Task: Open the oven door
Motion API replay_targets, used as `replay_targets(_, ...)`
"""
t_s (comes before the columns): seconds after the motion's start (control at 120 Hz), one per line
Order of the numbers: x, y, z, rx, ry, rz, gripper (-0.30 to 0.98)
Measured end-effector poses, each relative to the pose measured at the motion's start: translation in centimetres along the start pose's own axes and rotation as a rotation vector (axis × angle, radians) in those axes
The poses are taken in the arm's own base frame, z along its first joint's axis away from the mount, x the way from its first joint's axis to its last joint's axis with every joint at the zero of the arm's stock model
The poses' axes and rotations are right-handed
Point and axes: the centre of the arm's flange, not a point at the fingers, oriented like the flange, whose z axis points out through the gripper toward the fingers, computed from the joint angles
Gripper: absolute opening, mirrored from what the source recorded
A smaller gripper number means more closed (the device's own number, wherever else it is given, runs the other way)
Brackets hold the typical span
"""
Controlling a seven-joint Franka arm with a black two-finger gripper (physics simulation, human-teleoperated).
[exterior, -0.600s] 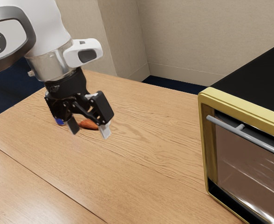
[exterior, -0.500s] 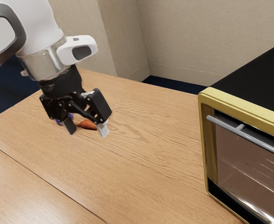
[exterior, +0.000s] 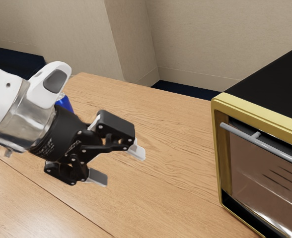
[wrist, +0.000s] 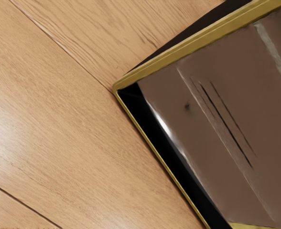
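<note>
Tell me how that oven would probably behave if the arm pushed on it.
The oven looks much bigger than the gripper, so it is probably heavy and slow to slide. Its boxy, flat-sided shape suggests it wouldn't roll. The shiny front window may be glass, so hard knocks there could crack it.

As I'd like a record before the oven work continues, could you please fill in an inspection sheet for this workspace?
Surface: light wood-grain table with dark seams.
Job's things: oven with yellow frame and black top; door appears shut; grey bar handle across its upper part.
Clutter: blue object, partly hidden behind the arm; what it is, I cannot tell.
Gripper: gripper open, holding nothing, over the table, apart from the handle.
Cables: nothing seen.
Surroundings: beige walls; dark blue floor beyond the table.
</note>
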Motion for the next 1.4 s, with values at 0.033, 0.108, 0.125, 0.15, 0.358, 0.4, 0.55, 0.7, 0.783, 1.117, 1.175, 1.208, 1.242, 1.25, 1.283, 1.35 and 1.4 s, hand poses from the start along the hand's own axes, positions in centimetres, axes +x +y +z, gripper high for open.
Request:
replay_targets(0.033, -0.5, 0.9, 1.1, -0.004, -0.003, -0.021, 0.68)
replay_targets(0.108, -1.0, 2.3, 3.0, -0.016, -0.005, -0.074, 0.68)
replay_targets(0.125, -1.1, 2.7, 3.4, -0.018, -0.002, -0.085, 0.68)
replay_targets(0.15, -1.2, 3.1, 3.8, -0.023, 0.004, -0.104, 0.68)
replay_targets(0.358, -1.1, 5.6, 5.4, -0.093, 0.052, -0.302, 0.68)
replay_targets(0.4, -1.1, 6.2, 6.1, -0.102, 0.056, -0.338, 0.68)
replay_targets(0.55, -1.7, 9.0, 7.6, -0.146, 0.052, -0.434, 0.68)
replay_targets(0.7, -1.8, 9.8, 8.9, -0.166, 0.047, -0.524, 0.68)
replay_targets(0.783, -1.7, 10.1, 10.0, -0.167, 0.046, -0.566, 0.68)
replay_targets(1.117, -1.4, 11.9, 11.2, -0.207, 0.04, -0.683, 0.68)
replay_targets(1.175, -1.3, 12.1, 12.0, -0.2, 0.042, -0.696, 0.68)
replay_targets(1.208, -1.3, 12.2, 12.3, -0.2, 0.041, -0.702, 0.68)
replay_targets(1.242, -1.0, 12.2, 12.4, -0.201, 0.042, -0.713, 0.68)
replay_targets(1.25, -1.0, 12.2, 12.4, -0.201, 0.042, -0.716, 0.68)
replay_targets(1.283, -0.7, 12.1, 12.6, -0.201, 0.042, -0.728, 0.68)
replay_targets(1.35, -0.2, 11.7, 12.8, -0.197, 0.041, -0.755, 0.68)
replay_targets(1.4, 0.1, 11.3, 13.1, -0.192, 0.038, -0.772, 0.68)
